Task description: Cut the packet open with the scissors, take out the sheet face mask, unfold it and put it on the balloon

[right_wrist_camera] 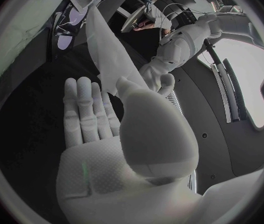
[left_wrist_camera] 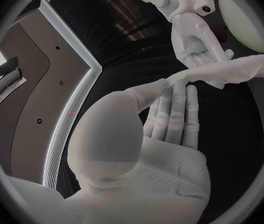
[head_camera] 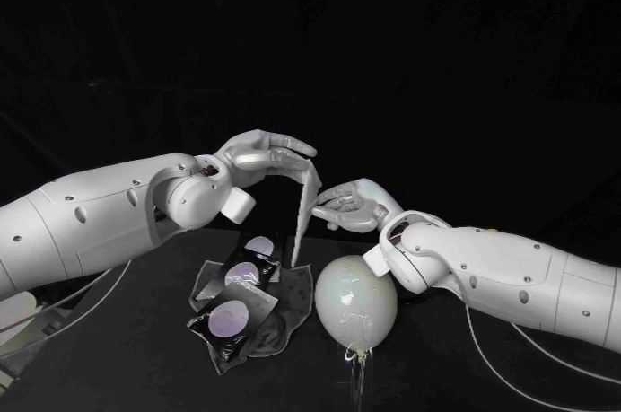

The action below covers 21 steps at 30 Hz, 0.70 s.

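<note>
The sheet face mask is a long, thin white strip. It is folded up and hangs straight down in the air. It looks soft and floppy, like wet cloth. The left robot hand pinches the top end of it between its thumb and fingers, high above the counter. The bottom end of the mask hangs just over the packet.

The right robot hand is just to the right of the mask, about halfway down it. Its fingers are curled in and reach toward the strip. I cannot tell if it holds the mask or is only close to it.

The packet lies flat on the counter, below the left robot hand. It is dark, shiny and crinkly, with round purple pictures on it. The balloon lies just right of the packet, below the right robot hand. It is pale, smooth and shaped like an egg, with its thin end on the near side.

The counter is black and flat. There is bare room on it to the near left and to the near right.
</note>
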{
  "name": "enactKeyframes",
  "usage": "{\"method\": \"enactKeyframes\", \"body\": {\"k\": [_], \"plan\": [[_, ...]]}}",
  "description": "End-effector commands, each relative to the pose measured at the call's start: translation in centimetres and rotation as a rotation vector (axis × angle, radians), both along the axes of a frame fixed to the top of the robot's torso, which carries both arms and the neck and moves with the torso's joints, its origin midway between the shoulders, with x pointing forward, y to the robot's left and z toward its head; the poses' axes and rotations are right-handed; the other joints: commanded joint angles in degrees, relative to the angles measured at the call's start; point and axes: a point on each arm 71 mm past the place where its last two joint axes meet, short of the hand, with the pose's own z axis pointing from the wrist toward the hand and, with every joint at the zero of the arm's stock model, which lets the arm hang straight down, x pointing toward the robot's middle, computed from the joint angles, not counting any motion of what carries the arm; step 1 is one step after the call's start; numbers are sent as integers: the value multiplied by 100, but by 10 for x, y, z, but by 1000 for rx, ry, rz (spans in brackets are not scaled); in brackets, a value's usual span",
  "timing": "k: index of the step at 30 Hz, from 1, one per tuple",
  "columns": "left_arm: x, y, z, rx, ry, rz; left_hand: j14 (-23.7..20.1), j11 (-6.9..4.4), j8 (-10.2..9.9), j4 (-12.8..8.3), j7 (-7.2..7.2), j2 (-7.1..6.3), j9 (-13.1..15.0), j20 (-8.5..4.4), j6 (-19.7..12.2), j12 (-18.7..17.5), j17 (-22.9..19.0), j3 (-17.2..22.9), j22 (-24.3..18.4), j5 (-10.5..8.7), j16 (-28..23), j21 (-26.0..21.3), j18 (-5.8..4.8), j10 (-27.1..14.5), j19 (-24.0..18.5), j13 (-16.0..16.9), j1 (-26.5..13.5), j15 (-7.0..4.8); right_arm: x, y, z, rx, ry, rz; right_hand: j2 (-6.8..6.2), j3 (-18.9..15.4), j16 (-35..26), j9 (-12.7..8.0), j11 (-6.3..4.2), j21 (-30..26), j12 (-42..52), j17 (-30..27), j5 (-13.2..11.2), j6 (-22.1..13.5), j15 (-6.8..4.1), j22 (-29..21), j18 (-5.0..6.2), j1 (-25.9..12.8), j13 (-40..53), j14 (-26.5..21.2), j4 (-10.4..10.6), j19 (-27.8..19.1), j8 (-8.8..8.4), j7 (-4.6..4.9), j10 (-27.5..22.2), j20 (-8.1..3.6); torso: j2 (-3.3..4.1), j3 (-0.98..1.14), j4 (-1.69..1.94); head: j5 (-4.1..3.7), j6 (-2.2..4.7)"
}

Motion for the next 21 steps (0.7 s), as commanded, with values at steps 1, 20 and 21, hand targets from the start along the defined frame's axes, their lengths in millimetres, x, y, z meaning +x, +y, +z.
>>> {"method": "enactKeyframes", "body": {"k": [1,20,21], "plan": [[-2,-3,2,-5,-7,-23,68,-129,-28,7,-4,8,-5,-6,25,27,7,-39,1,30,32,21,71,167,40,9,72,-68,1,1,1,-26,-14,0,72,-50,98,0,-31,4,79,17,-3,97,-30,-13,121,-1,-10,93,3,109,1,3,125,-20,1,1,-2,4,-10],[-3,-4,2,-6,-6,-26,68,-129,-29,6,-3,5,-9,-12,30,19,17,-38,7,30,37,34,71,174,39,8,74,-69,0,3,3,-43,-60,-19,489,133,884,140,-502,472,650,245,-1,968,-445,240,133,464,145,788,-197,713,501,-478,1049,-379,-3,5,-4,4,-25],[-3,-4,2,-6,-6,-26,68,-129,-29,6,-3,5,-9,-12,30,19,17,-38,7,30,37,34,71,174,39,8,74,-69,0,3,3,-44,-64,-23,504,146,932,156,-529,513,676,263,0,1012,-470,272,131,484,163,831,-222,748,539,-509,1093,-405,-2,4,-3,3,-25]]}}
